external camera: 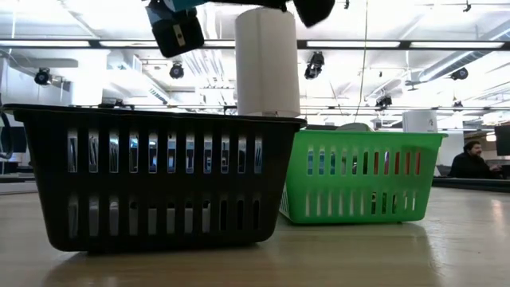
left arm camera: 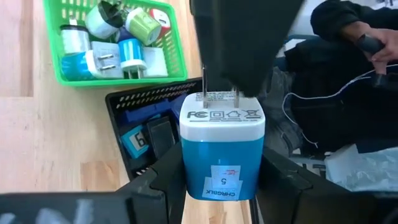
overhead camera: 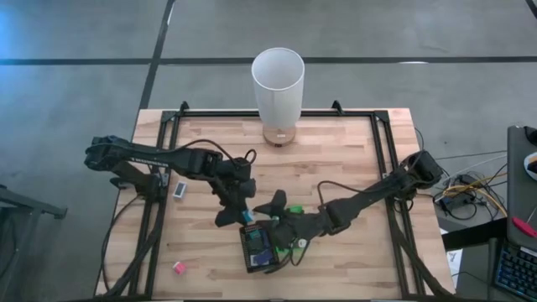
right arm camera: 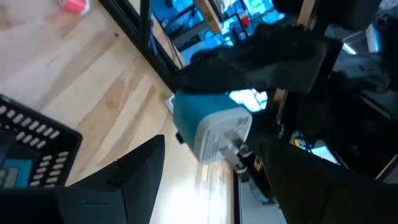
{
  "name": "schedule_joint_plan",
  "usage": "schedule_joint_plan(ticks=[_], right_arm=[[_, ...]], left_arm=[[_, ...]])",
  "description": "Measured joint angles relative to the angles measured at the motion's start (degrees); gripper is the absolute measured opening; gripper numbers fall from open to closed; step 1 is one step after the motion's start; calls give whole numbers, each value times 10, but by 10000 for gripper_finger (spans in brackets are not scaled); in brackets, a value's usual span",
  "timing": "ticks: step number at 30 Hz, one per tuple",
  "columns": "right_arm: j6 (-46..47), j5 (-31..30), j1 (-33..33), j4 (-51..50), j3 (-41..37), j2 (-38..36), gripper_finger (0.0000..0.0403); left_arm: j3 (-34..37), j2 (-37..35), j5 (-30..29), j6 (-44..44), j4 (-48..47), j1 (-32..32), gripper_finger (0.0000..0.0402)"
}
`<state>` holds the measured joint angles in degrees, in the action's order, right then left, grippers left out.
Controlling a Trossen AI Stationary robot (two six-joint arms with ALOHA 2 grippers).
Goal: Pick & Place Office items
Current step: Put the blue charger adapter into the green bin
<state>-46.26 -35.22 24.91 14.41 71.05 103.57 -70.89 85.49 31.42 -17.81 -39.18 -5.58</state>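
Left jaws (left arm camera: 214,180) clamp blue charger (left arm camera: 222,149) above black tray (left arm camera: 134,102)

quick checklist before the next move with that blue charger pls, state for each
1. Left hand grips the blue-and-white charger on both sides: ok.
2. Charger sits upright in the grip, prongs pointing away from the wrist: ok.
3. Black basket lies under and ahead of the charger, with room inside: ok.
4. Right hand is close around the same charger, its fingers standing apart on either side; whether they touch it: cannot tell.
5. Path clear of the other arm: not ok, both hands crowd together over the baskets in the high view.
6. Green basket already holds several chargers; no spill seen: ok.
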Motion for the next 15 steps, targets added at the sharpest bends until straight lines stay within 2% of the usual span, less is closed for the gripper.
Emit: schedule_joint_plan(ticks=[9,15], right_arm=[[11,52,0,-5,23,0,255],[13,56,-1,-5,26,0,253]], left_arm=[[0,0,6,-9,0,0,147],[0,0,6,-9,6,-1,147]])
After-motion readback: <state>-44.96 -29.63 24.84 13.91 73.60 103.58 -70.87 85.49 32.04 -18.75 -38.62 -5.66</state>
